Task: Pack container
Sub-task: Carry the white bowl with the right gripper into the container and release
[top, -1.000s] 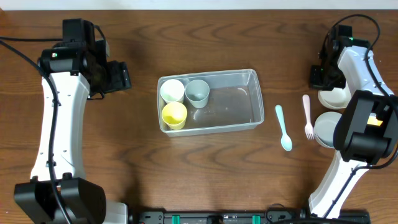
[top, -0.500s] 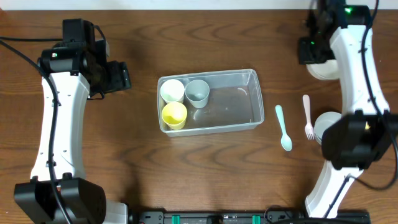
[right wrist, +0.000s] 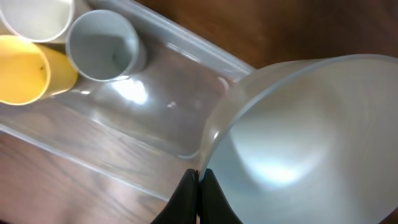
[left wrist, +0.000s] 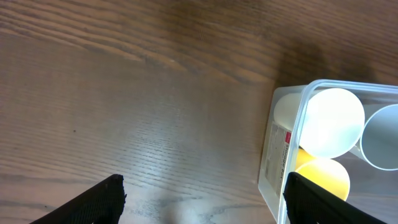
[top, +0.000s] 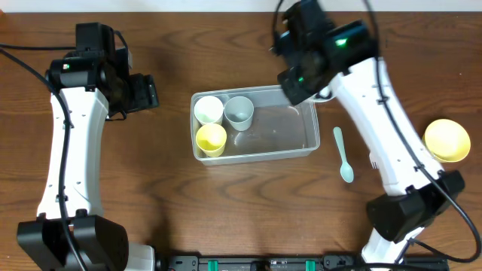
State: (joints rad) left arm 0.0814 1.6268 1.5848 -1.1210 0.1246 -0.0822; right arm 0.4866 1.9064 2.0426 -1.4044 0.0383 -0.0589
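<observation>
On table (top: pixel 226 218), container (top: pixel 286 128) lengthwise left-right, mouth up

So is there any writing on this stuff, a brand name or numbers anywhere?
Nothing here can be read.
Sticker on the end wall of the container: a red mark and tiny print, too blurred to read.
The bowl held by the right gripper shows no print.
</observation>
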